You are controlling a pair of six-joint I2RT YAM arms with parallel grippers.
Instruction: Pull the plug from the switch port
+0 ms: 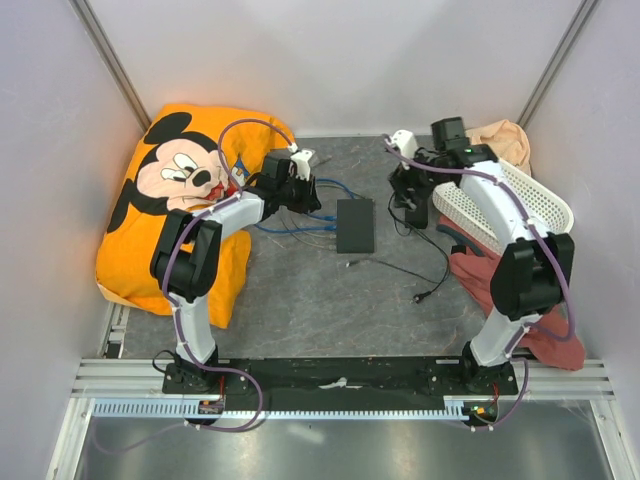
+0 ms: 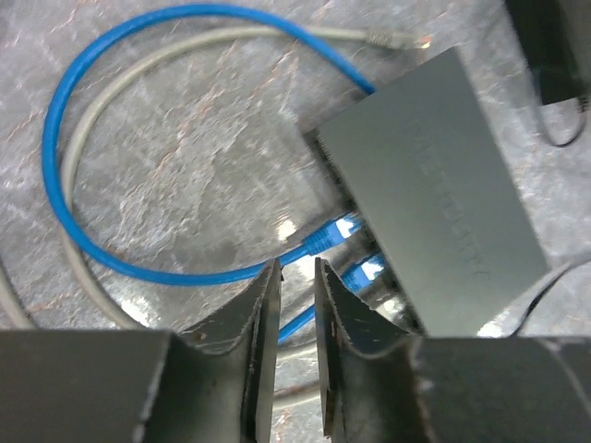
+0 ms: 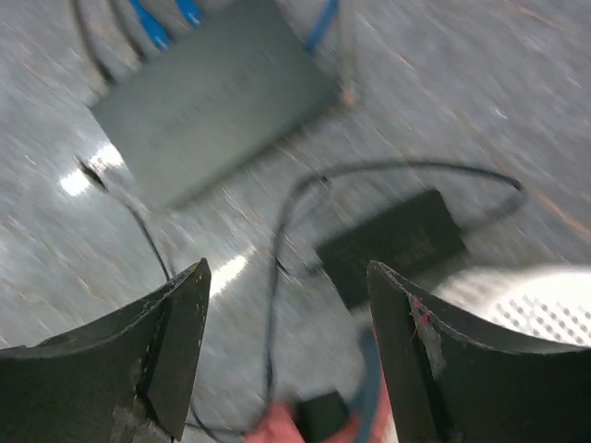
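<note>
The switch point(image 2: 434, 185) is a flat black box on the grey mat, also seen from above as the switch point(image 1: 355, 225). Its port row point(image 2: 343, 189) runs along the edge facing my left gripper. Two blue plugs point(image 2: 334, 231) point(image 2: 369, 269) sit at that edge; I cannot tell whether they are seated. My left gripper point(image 2: 295, 277) hovers just short of them, its jaws a narrow gap apart with nothing between. A grey cable's plug point(image 2: 388, 37) lies free beyond the box. My right gripper point(image 3: 286, 277) stands wide open above the mat, right of the switch point(image 3: 212, 92).
A black power brick point(image 3: 397, 245) with a thin black cord point(image 1: 425, 295) lies right of the switch. A white perforated basket point(image 1: 510, 205) and red cloth point(image 1: 480, 275) are at the right. An orange Mickey cushion point(image 1: 170, 200) fills the left. Blue cable loops point(image 1: 285, 220) lie by the left gripper.
</note>
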